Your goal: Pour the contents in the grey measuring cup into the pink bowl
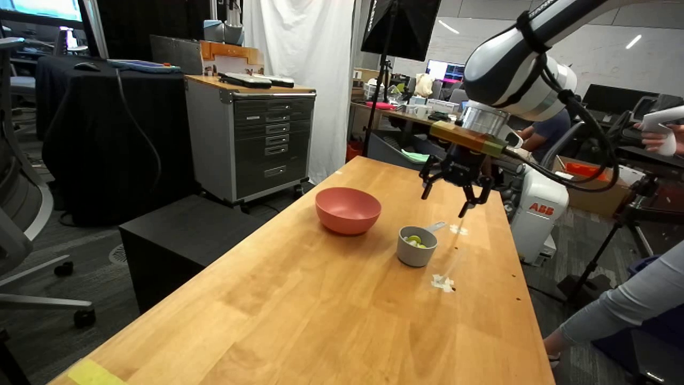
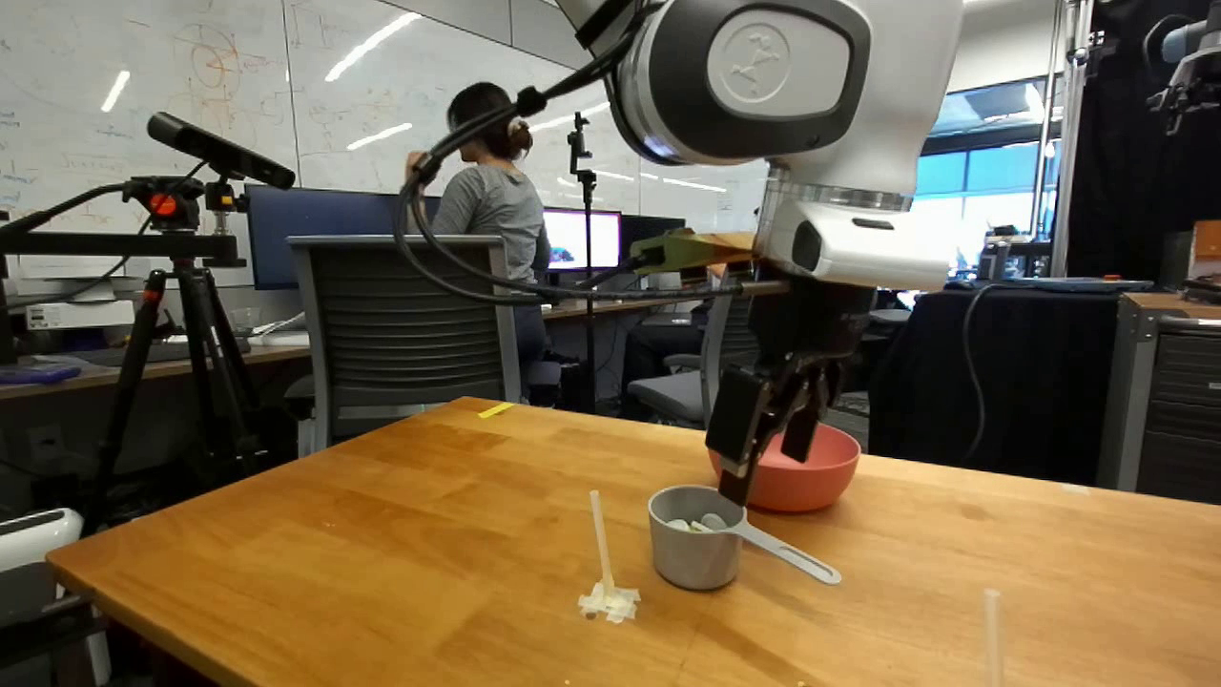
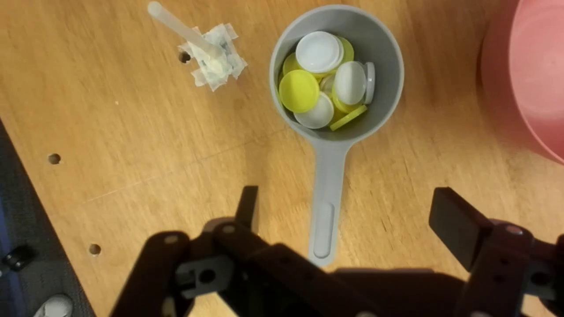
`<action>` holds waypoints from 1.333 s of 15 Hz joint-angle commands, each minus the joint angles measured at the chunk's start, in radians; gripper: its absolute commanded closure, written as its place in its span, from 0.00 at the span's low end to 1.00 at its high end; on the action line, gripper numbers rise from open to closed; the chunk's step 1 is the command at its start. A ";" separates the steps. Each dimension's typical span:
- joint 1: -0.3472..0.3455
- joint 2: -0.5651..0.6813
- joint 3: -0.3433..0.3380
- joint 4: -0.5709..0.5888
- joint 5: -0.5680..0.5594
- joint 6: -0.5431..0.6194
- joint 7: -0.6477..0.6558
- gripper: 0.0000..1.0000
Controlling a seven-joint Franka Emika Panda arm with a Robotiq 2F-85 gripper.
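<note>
The grey measuring cup (image 1: pixel 414 256) stands upright on the table in both exterior views (image 2: pixel 694 561). In the wrist view the cup (image 3: pixel 382 53) has its handle pointing toward my gripper. The contents (image 3: pixel 324 83) are white and yellow-green discs inside the cup; they also show in both exterior views (image 1: pixel 414 240) (image 2: pixel 701 524). The pink bowl (image 1: pixel 347 211) stands beside the cup, apart from it; it is partly behind my fingers in an exterior view (image 2: pixel 811 485) and cut off in the wrist view (image 3: pixel 500 88). My gripper (image 3: pixel 346 193) is open and empty, above the handle, which lies between its fingers.
A thin translucent post (image 2: pixel 602 544) taped to the table (image 1: pixel 368 299) stands close to the cup; it shows in the wrist view (image 3: pixel 185 33). Another similar post (image 2: pixel 993 639) stands near the handle side. A table edge (image 3: pixel 39 193) runs along the left of the wrist view.
</note>
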 commanded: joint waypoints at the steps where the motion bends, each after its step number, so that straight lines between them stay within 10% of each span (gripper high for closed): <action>1: 0.006 0.036 -0.005 0.021 -0.045 0.011 0.017 0.00; 18: 0.008 0.122 -0.019 0.038 -0.076 0.085 0.028 0.00; 20: 0.007 0.128 -0.018 0.044 -0.072 0.081 0.029 0.19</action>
